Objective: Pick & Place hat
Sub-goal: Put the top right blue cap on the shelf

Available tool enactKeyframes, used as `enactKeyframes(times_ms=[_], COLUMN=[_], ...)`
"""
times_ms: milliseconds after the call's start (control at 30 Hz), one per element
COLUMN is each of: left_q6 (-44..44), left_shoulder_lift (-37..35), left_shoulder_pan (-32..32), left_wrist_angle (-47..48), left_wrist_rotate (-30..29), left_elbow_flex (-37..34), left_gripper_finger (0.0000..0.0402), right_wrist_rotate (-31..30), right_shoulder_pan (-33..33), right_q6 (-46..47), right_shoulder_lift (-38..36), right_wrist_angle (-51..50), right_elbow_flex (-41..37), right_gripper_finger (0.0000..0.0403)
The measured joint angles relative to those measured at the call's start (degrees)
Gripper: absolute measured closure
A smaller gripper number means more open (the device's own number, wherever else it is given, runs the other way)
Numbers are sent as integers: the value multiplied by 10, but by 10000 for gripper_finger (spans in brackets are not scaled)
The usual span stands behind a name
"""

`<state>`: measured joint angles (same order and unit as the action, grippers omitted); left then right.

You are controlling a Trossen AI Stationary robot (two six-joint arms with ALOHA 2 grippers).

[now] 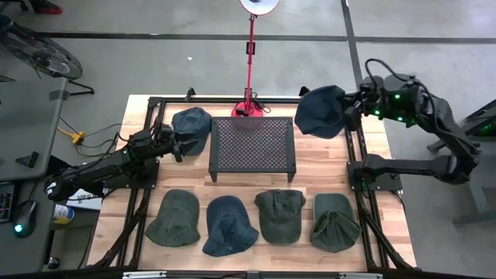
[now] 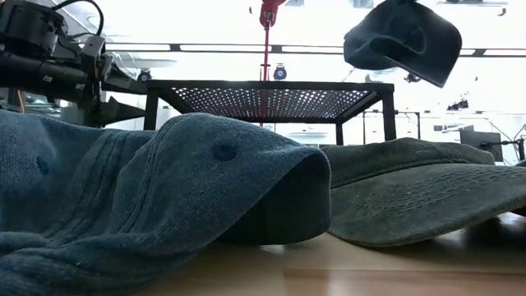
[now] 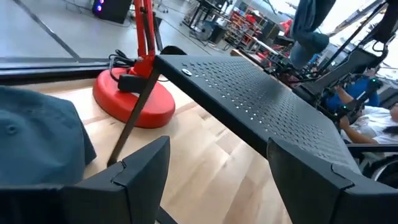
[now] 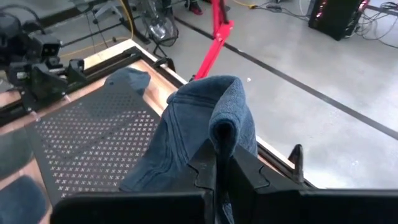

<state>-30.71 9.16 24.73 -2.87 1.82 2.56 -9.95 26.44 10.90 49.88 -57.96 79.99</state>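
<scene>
My right gripper (image 1: 353,108) is shut on a dark blue hat (image 1: 322,111), which hangs in the air off the far right corner of the black perforated stand (image 1: 253,147). The low view shows this hat (image 2: 404,37) high above the stand's top. A second blue hat (image 1: 192,126) lies on the table left of the stand. Beside it my left gripper (image 1: 180,147) is open and level, with nothing between its fingers (image 3: 146,165). My right gripper pinches a raised fold of the hat's cloth (image 4: 222,130) between its two shut fingers (image 4: 239,168). It comes from the table's right side, slanting down. The hat is lifted clear and droops beyond and below the fingers, slack.
Several green and blue hats lie in a row along the table's near edge, among them one at the left (image 1: 173,218) and one at the right (image 1: 335,222). A red lamp base (image 1: 249,108) stands behind the stand. Black frame rails (image 1: 356,167) run along both sides.
</scene>
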Motion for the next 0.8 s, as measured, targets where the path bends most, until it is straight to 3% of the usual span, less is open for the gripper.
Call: enactKeyframes(times_ms=[300, 533, 800], left_q6=[7, 10, 29], left_shoulder_lift=[16, 85, 249], left_shoulder_pan=[0, 0, 0], left_wrist_angle=[-77, -81, -82], left_wrist_rotate=[58, 108, 224], left_elbow_flex=[79, 167, 302], left_gripper_finger=[136, 136, 136], right_wrist_rotate=[4, 114, 246], right_shoulder_pan=[-103, -152, -176], right_q6=[7, 10, 30], right_shoulder_lift=[52, 99, 152], right_wrist_angle=[120, 226, 337], right_elbow_flex=[0, 0, 0], right_gripper_finger=[395, 395, 395])
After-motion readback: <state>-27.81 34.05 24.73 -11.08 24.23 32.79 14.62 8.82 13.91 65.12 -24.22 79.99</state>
